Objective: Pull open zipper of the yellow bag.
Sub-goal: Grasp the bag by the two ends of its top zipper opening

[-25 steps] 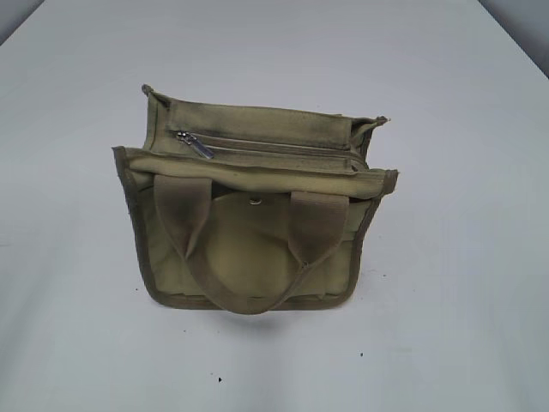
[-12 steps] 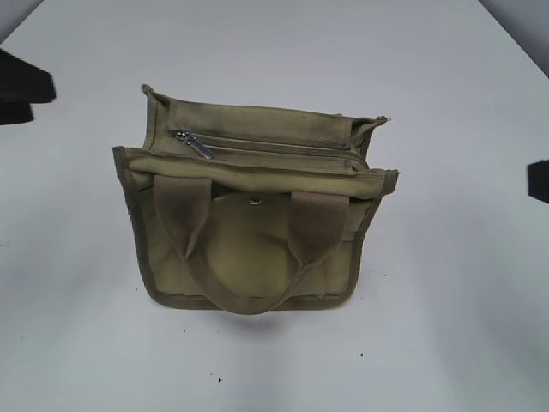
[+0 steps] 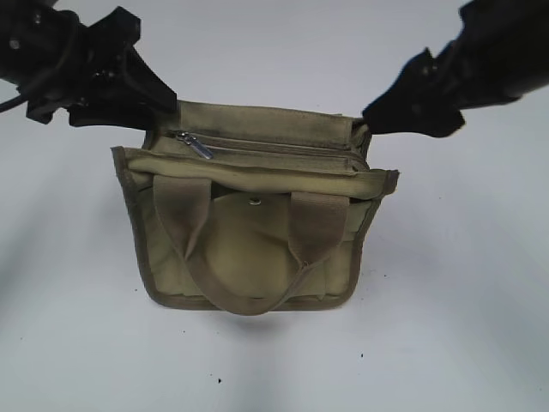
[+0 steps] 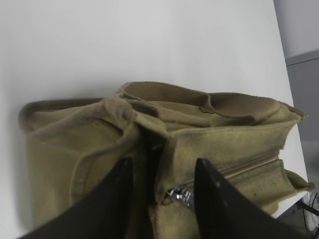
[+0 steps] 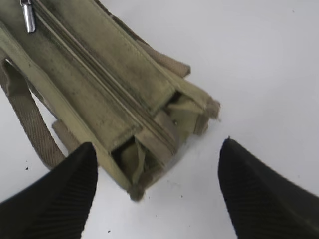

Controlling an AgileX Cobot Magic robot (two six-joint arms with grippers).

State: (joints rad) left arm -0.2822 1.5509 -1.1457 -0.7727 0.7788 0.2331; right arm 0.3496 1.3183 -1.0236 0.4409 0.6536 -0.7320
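Exterior view: zipper [image 3: 274, 148] runs left-right; pull tab [image 3: 199, 147] at its left end, nearest your left end effector [image 4: 162, 191], half-open, empty. Right end effector [image 5: 157, 186] wide.

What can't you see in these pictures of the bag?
- Exterior view: the left gripper tips sit behind the yellow bag, so contact is unclear.
- Left wrist view: a finger covers part of the zipper pull.
- Right wrist view: the picture edge cuts the bag's far end.
- Inside the bag: hidden, zipper shut.
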